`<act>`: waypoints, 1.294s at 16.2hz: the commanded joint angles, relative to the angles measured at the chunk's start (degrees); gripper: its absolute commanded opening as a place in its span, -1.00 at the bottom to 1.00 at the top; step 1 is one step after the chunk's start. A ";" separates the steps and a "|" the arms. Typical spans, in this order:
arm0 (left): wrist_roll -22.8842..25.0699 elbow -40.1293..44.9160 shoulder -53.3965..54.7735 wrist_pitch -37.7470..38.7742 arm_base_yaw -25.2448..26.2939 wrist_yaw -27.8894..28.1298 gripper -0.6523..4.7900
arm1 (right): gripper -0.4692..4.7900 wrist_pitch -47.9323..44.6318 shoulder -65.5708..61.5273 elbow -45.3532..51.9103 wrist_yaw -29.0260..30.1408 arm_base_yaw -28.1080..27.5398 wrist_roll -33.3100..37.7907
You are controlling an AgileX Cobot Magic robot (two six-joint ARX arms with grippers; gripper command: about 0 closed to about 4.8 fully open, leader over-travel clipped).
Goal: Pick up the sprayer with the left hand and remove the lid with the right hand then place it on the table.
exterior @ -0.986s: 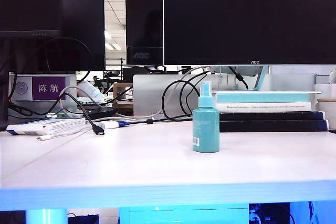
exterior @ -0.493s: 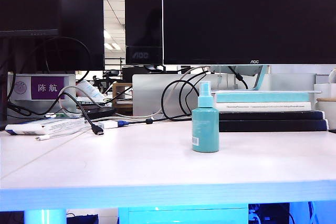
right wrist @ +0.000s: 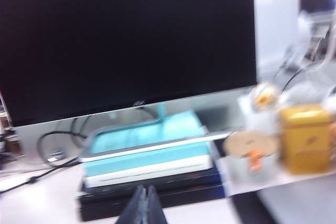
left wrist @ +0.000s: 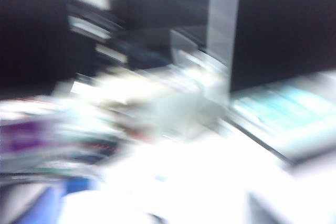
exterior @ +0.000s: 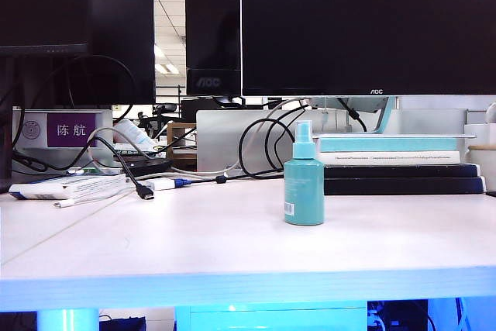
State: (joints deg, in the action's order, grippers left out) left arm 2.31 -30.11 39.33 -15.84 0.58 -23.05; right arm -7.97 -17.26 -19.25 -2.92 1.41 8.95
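Observation:
The teal sprayer point(exterior: 304, 185) stands upright on the off-white table point(exterior: 232, 253), a little right of the middle, with a white barcode label low on its side. The clear lid point(exterior: 303, 129) sits over its nozzle. Neither arm shows in the exterior view. In the right wrist view my right gripper point(right wrist: 145, 203) is shut, its dark fingers pressed together with nothing between them, and it points at a stack of books. The sprayer does not show there. The left wrist view is smeared by motion, and I make out neither my left gripper nor the sprayer in it.
Dark monitors point(exterior: 364, 29) stand along the back, with looping black cables point(exterior: 260, 145) beneath. A stack of books point(exterior: 395, 168) lies right behind the sprayer. A white box point(exterior: 70, 186) and a plug lie at the left. A yellow tin point(right wrist: 306, 139) and a small cup point(right wrist: 251, 153) stand right of the books.

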 commanded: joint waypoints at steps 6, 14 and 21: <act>13.86 -11.37 30.88 -4.94 -6.67 -23.52 1.00 | 0.87 -1.22 -38.14 -21.44 30.05 -0.11 3.08; 17.94 -24.96 60.63 -5.42 -16.76 -29.16 1.00 | 1.00 2.05 -48.15 -26.60 51.74 -8.68 4.63; 20.20 -35.50 76.13 -3.10 -26.69 -34.67 1.00 | 1.00 0.42 -52.76 -26.60 55.76 -8.44 4.76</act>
State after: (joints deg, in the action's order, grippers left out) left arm 22.33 -64.84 114.76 -18.09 -25.39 -57.08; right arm -6.57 -70.17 -45.56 52.53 -7.05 13.72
